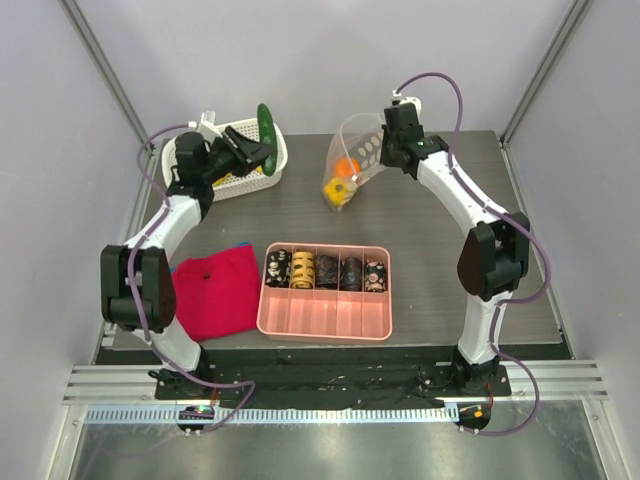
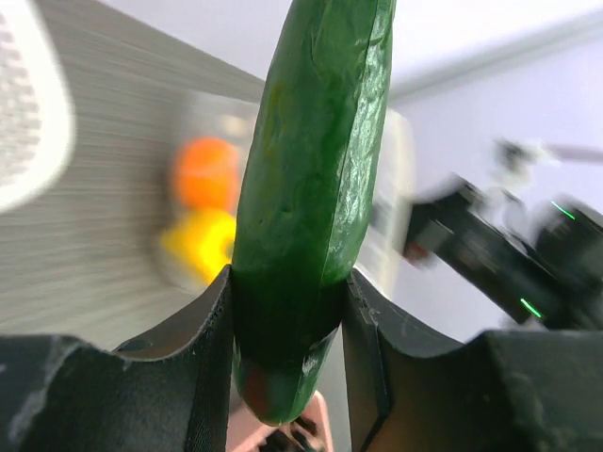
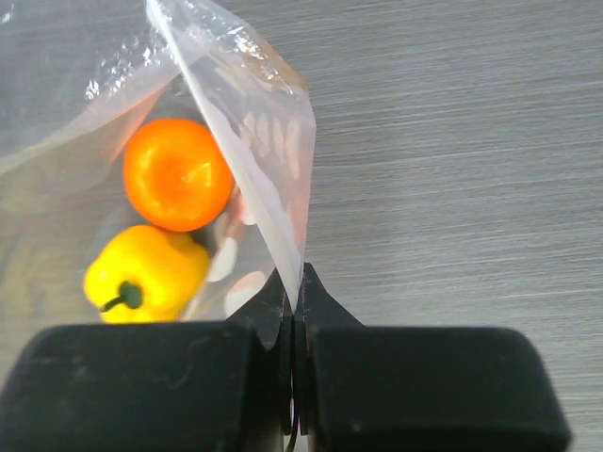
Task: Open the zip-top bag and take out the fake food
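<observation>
There is one bag (image 1: 358, 150). The fake food outside the white basket comes to three pieces: one orange (image 3: 177, 173), one yellow pepper (image 3: 146, 273) and one green piece (image 2: 311, 188). There is one white basket (image 1: 245, 182), one red cloth (image 1: 215, 290) and one pink tray (image 1: 325, 315) with five dark cylinders (image 1: 327, 270). There are two arms, the left arm (image 1: 165, 225) and the right arm (image 1: 470, 205).

green piece (image 2: 311, 188) runs off the top edge; orange piece (image 2: 205, 172) blurred.

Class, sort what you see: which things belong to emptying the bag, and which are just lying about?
Job: zip-top bag, orange piece, yellow pepper, green piece.
Lying about: pink tray, dark cylinders, red cloth.
</observation>
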